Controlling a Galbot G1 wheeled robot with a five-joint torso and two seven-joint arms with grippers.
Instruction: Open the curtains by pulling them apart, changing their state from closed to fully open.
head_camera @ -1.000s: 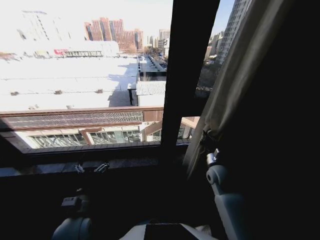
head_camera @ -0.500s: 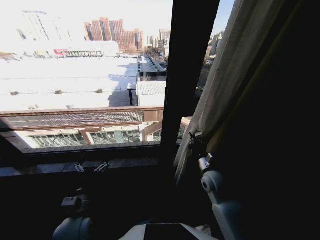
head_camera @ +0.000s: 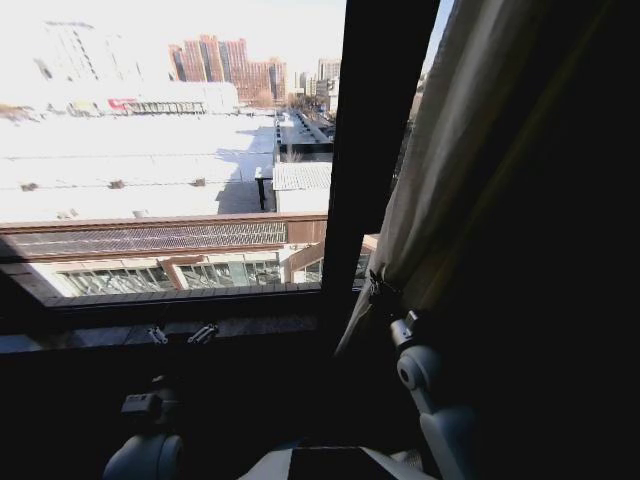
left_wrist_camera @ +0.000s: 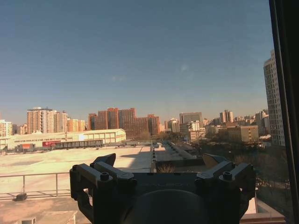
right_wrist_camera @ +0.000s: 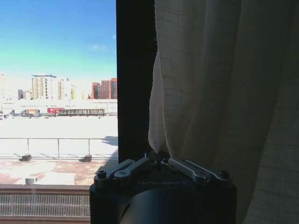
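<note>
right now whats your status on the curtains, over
Right gripper shut on the curtain edge beside the window frame. Left gripper low by the sill, jaws open, holding nothing. Nothing in the way.

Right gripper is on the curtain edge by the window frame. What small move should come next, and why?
Probably pull the right gripper sideways to the robot's right. It looks shut on the curtain edge, which overlaps the black window frame, so that panel isn't fully open. The left gripper waits open near the sill.

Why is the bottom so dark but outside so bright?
Head view: sunlit rooftops glare nearly white, so the indoor wall under the window sill falls into shadow. Right wrist view: the curtain is dim and grey, in shadow; the window frame bar is black.
</note>
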